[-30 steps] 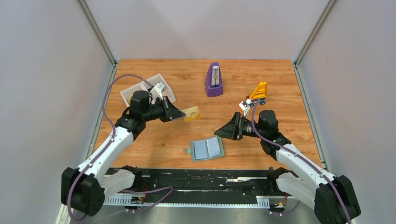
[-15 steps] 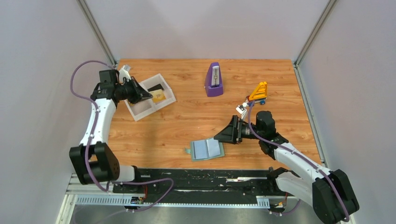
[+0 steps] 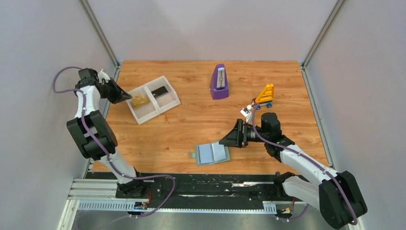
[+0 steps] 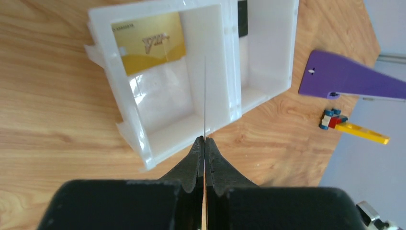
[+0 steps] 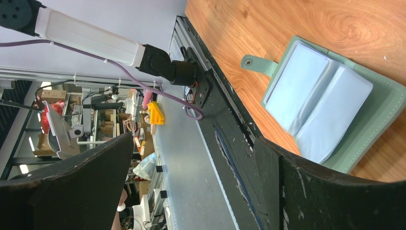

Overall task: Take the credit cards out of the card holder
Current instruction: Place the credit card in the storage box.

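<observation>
The pale teal card holder (image 3: 212,153) lies open near the table's front edge, strap tab to the left; it also shows in the right wrist view (image 5: 325,105). The yellowish-gold card (image 3: 140,100) leans in the left compartment of a white tray (image 3: 135,115); the dark card (image 3: 159,91) lies in the right compartment. My left gripper (image 3: 127,97) is shut just left of the tray. In the left wrist view its fingertips (image 4: 205,140) meet below the gold card (image 4: 148,48), and a thin grey line, the held card seen edge-on, runs from them. My right gripper (image 3: 230,136) is open, just right of the holder.
A purple metronome (image 3: 219,82) stands at the back middle. A yellow toy with blue wheels (image 3: 265,94) sits behind the right arm. Grey enclosure walls close in the table on the left, back and right.
My left arm carried another gold card from mid-table to the tray and swung back to the far left. The card is still held, now over the tray's left compartment. The right arm barely moved.
</observation>
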Robot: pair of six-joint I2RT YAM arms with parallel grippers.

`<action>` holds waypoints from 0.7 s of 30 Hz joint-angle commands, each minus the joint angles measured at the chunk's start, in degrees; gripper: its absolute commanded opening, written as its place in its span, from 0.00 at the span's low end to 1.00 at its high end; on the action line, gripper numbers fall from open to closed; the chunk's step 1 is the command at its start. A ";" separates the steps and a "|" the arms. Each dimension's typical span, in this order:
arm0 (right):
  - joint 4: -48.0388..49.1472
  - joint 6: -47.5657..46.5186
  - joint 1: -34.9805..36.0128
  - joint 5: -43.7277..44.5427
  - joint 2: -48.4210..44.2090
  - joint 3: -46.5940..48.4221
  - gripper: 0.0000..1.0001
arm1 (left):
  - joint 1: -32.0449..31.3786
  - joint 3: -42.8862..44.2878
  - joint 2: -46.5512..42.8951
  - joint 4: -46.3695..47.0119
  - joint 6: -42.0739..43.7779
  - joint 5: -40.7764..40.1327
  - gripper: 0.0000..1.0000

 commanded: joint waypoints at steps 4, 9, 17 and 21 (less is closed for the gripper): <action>-0.54 -2.25 -0.28 0.41 0.60 3.65 1.00 | 1.23 7.57 6.41 -0.43 0.71 -0.08 0.00; -1.88 -3.47 -0.30 1.62 0.56 4.44 1.00 | 1.24 8.69 8.83 0.43 -0.85 0.06 0.00; -2.21 -4.55 -0.38 1.33 2.89 5.58 1.00 | 1.17 8.44 10.16 0.67 -1.28 -2.15 0.00; -3.42 -5.53 -0.61 1.71 2.84 6.25 1.00 | 0.96 7.62 10.98 1.38 -1.88 -2.52 0.00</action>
